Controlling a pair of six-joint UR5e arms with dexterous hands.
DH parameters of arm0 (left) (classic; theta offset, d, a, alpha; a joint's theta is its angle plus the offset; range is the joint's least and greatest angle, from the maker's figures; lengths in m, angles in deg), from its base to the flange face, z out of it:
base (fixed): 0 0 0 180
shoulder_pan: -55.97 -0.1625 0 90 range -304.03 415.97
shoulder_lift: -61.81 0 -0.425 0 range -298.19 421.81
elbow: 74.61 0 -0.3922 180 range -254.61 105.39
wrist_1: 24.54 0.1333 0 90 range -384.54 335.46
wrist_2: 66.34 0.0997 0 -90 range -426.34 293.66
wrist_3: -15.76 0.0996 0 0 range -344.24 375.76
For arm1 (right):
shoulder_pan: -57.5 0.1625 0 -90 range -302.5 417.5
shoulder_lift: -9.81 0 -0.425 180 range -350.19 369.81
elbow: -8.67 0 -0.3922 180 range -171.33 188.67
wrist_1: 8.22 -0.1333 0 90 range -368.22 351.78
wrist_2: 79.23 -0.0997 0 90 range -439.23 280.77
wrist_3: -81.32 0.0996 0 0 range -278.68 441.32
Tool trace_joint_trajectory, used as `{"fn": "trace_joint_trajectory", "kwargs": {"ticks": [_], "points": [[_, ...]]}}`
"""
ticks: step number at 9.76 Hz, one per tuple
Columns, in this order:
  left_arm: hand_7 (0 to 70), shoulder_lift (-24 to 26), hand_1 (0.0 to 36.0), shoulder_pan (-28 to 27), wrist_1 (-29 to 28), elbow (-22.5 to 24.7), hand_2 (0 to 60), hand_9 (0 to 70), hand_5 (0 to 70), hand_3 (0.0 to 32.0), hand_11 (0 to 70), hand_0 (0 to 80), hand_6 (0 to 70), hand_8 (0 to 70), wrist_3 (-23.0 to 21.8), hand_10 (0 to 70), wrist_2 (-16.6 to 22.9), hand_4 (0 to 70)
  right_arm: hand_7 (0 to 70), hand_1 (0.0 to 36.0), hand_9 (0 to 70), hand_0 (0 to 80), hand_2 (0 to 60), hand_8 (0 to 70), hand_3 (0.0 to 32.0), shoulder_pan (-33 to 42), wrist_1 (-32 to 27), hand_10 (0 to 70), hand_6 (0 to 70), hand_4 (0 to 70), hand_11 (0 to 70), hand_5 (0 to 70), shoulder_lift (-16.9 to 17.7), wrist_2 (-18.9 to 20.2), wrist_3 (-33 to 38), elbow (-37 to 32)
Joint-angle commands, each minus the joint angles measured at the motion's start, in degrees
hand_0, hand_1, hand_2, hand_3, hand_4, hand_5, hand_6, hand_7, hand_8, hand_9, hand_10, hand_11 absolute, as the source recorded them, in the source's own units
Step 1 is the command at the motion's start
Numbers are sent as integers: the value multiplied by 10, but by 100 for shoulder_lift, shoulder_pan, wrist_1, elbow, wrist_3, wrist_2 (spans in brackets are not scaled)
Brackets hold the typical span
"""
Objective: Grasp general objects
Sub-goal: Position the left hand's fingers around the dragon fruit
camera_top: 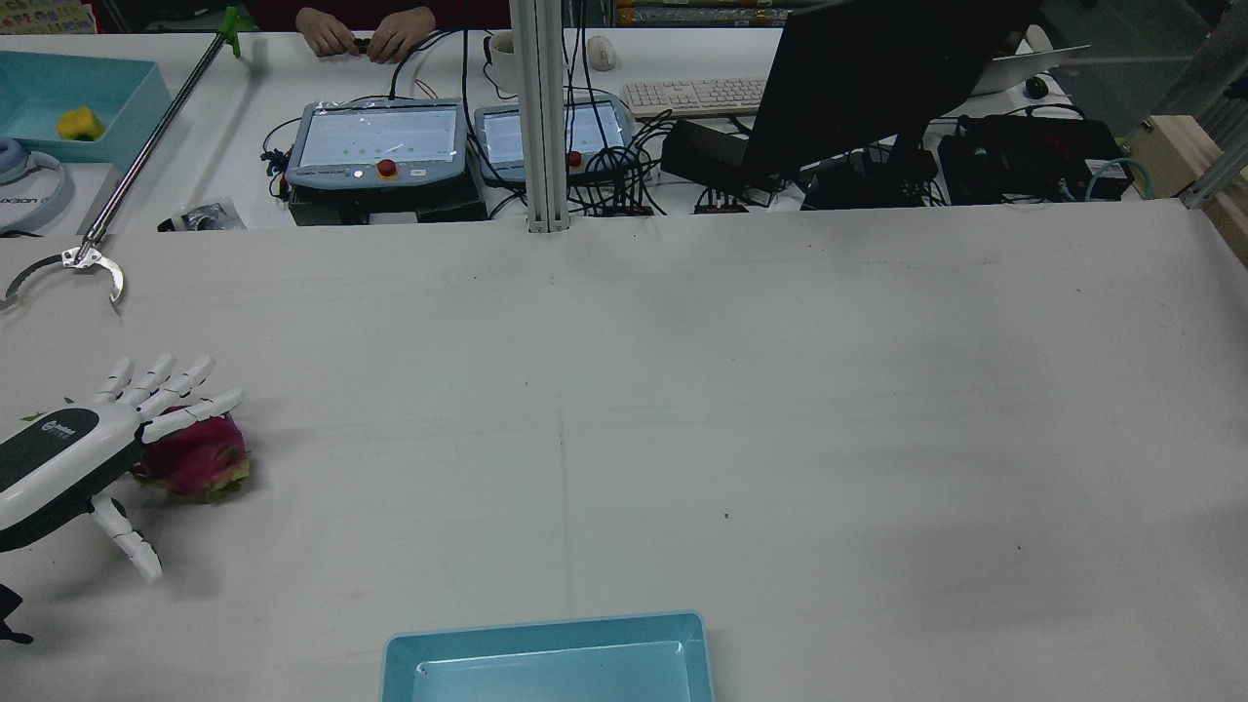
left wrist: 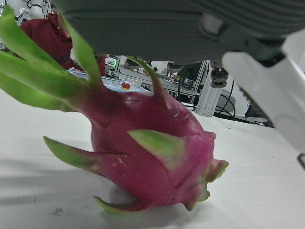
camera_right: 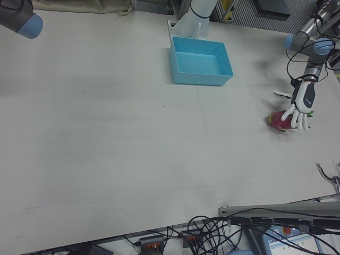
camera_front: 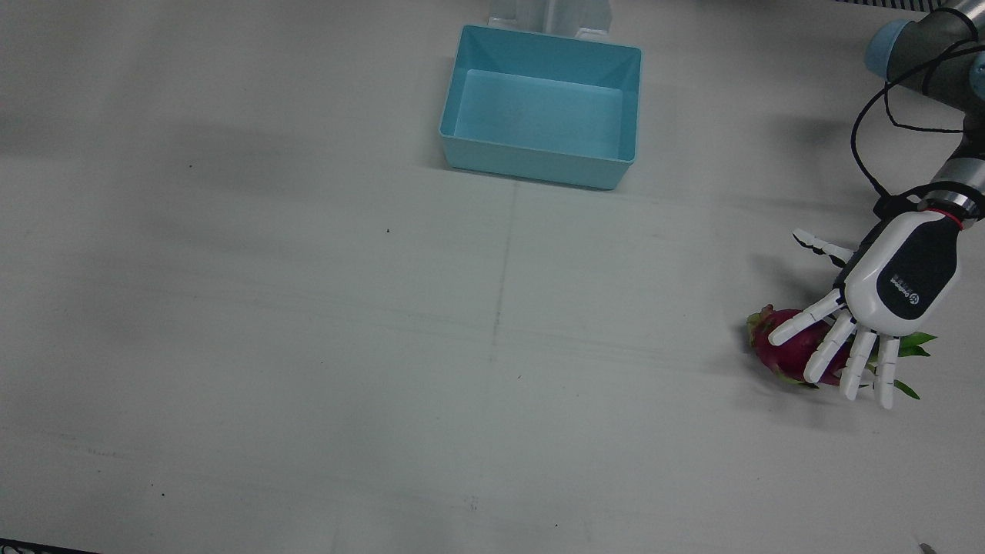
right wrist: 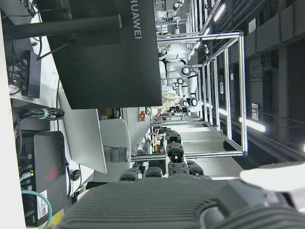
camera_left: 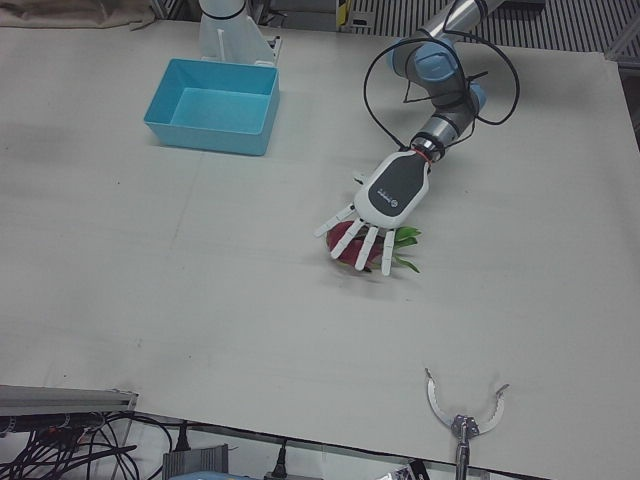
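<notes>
A magenta dragon fruit (camera_front: 785, 346) with green leaf tips lies on the white table (camera_front: 308, 346) near its edge on the robot's left side. My left hand (camera_front: 896, 288) hovers just over it, palm down. The fingers are spread across the fruit's top and the thumb sticks out to the side; the hand is open. The rear view shows the fruit (camera_top: 200, 458) under the fingers of that hand (camera_top: 68, 458). In the left hand view the fruit (left wrist: 152, 152) fills the frame below the palm (left wrist: 167, 28). The right hand view shows part of the right hand, with a monitor and the lab beyond it.
An empty light-blue bin (camera_front: 531, 165) stands at the table's middle, close to the pedestals. A long reacher tool (camera_top: 88, 258) rests its claw on the far left edge of the table. Beyond the table are pendants, a monitor and a person's hands (camera_top: 366, 34).
</notes>
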Motion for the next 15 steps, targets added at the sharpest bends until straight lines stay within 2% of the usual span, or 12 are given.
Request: {"fn": "trace_joint_trajectory", "kwargs": {"ticks": [1, 3, 4, 8, 11, 15], "points": [[0, 181, 133, -78, 363, -113, 0, 0, 17, 320, 0, 566, 0, 0, -28, 0, -135, 0, 0, 0, 0, 0, 0, 0, 0, 0, 0, 0, 0, 0, 0, 0, 0, 0, 0, -2], [0, 163, 115, -78, 390, -174, 0, 0, 0, 320, 0, 540, 0, 0, -19, 0, -248, 0, 0, 0, 0, 0, 0, 0, 0, 0, 0, 0, 0, 0, 0, 0, 0, 0, 0, 7], [0, 172, 112, -78, 390, -183, 0, 0, 0, 320, 0, 531, 0, 0, -28, 0, -432, 0, 0, 0, 0, 0, 0, 0, 0, 0, 0, 0, 0, 0, 0, 0, 0, 0, 0, 7], [0, 207, 113, -96, 495, -113, 0, 0, 0, 320, 0, 531, 0, 0, -36, 0, -460, 0, 0, 0, 0, 0, 0, 0, 0, 0, 0, 0, 0, 0, 0, 0, 0, 0, 0, 7], [0, 557, 113, -105, 749, -130, 0, 0, 0, 320, 0, 530, 0, 0, -116, 0, -478, 0, 0, 0, 0, 0, 0, 0, 0, 0, 0, 0, 0, 0, 0, 0, 0, 0, 0, 7], [0, 664, 112, -105, 750, -183, 0, 0, 0, 320, 0, 528, 0, 0, -107, 0, -486, 0, 0, 0, 0, 0, 0, 0, 0, 0, 0, 0, 0, 0, 0, 0, 0, 0, 0, 7]]}}
